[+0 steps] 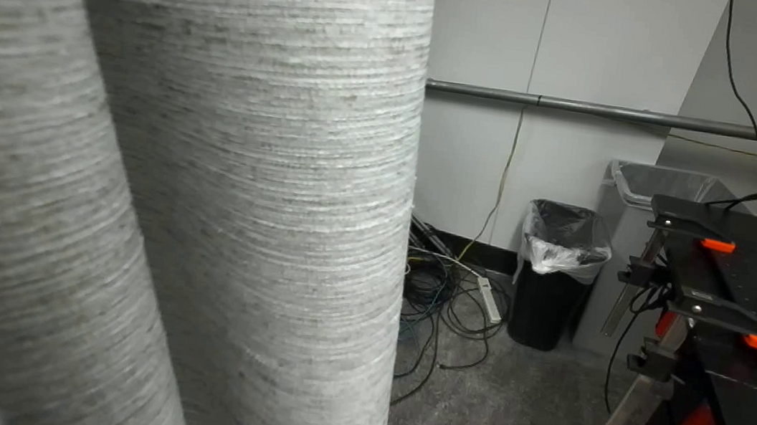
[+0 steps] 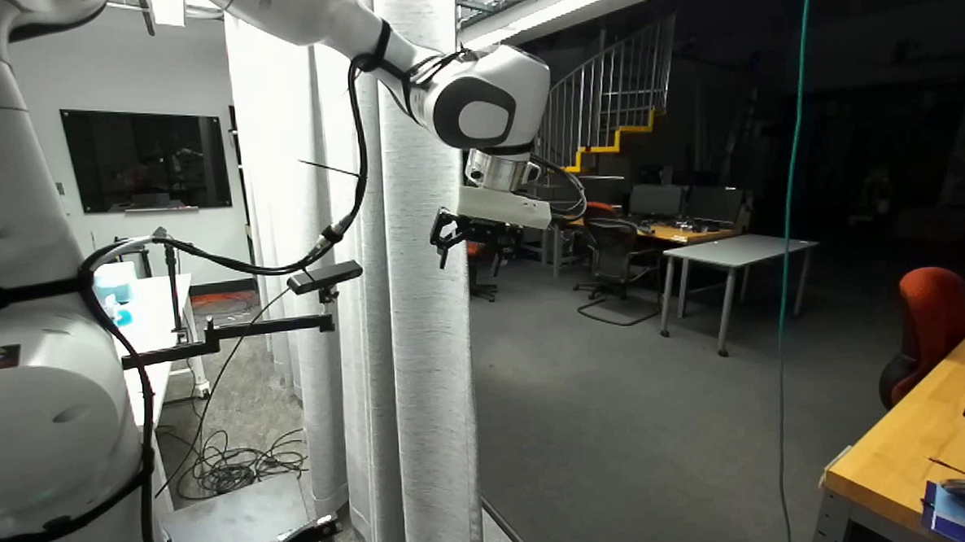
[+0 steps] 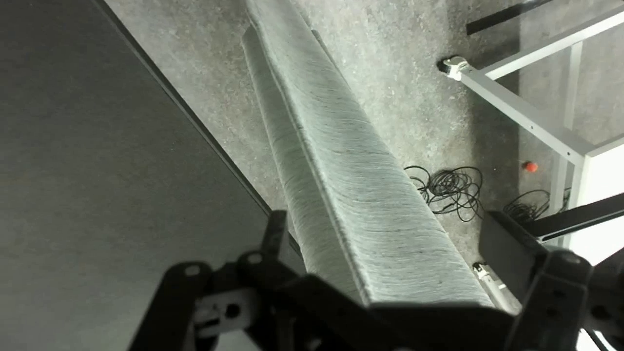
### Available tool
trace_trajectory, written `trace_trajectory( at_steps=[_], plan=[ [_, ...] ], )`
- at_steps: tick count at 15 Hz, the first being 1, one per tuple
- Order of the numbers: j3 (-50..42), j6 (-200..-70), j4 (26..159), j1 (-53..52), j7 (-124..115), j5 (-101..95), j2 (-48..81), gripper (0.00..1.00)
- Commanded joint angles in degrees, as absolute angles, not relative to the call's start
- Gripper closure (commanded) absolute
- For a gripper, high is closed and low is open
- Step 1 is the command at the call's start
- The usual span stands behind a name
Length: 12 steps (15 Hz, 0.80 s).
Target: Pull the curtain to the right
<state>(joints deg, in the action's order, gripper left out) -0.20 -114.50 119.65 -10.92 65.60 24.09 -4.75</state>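
Wrist view: the light-grey woven fabric curtain, its long axis slanting from top centre to lower centre, shows between the parted fingers of the black jointed pincer, contact unclear. Fine crosswise streaks mark its rounded folds. At right, black cables loop over mottled grey floor.

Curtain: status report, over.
Gripper open. Curtain between its fingers in the wrist view, not gripped. Camera in front of curtain in an exterior view, possible snag.

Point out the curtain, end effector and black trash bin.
Curtain (image 1: 257,198), in an exterior view: broad fold.
End effector (image 3: 385,222), in the wrist view: midway between fingertips.
Black trash bin (image 1: 543,308), in an exterior view: outer wall.
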Motion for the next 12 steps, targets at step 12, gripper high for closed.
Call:
trace_trajectory(
  at_steps=[12],
  plan=[
    [7.59,-124.55,116.9,-10.62,81.8,38.84,0.33,0.1]
  ],
)
